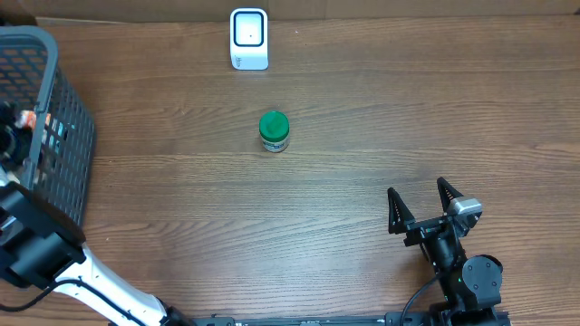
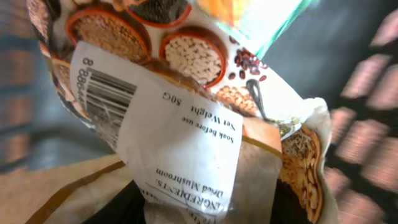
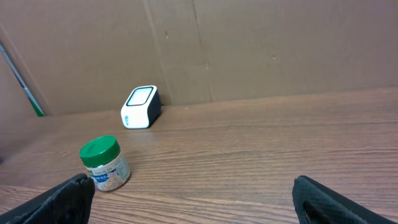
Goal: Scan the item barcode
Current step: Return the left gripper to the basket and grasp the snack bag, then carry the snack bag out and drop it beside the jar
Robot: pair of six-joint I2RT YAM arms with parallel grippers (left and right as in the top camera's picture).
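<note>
The item taken to be in hand was a printed packet (image 2: 186, 137) of dried mushroom, by its label. It lay inside the grey mesh basket (image 1: 54, 118) at the far left of the table. In the left wrist view it filled almost the whole picture, so it was judged to lie directly against the left gripper (image 1: 13, 138), which was sunk in the basket. The fingers were clamped on the packet.

A white label (image 2: 186, 155) was seen slanting across the packet, with the barcode (image 2: 102, 93) at its upper left end, turned toward the wrist camera.

The white scanner (image 1: 249, 38) stood at the back middle of the table, well apart from the basket and to its right, with its window facing up. A green-lidded jar (image 1: 274, 131) stood upright near the scanner, on the robot's side of it.

The right gripper (image 1: 417, 188) was held with its jaws spread wide and nothing between them, at the near right, well apart from all of these.

The coming move was judged to belong to the left arm, much the nearer one. The packet would have to be lifted out, carried rightward to the scanner, and turned so that the barcode end met the window.
</note>
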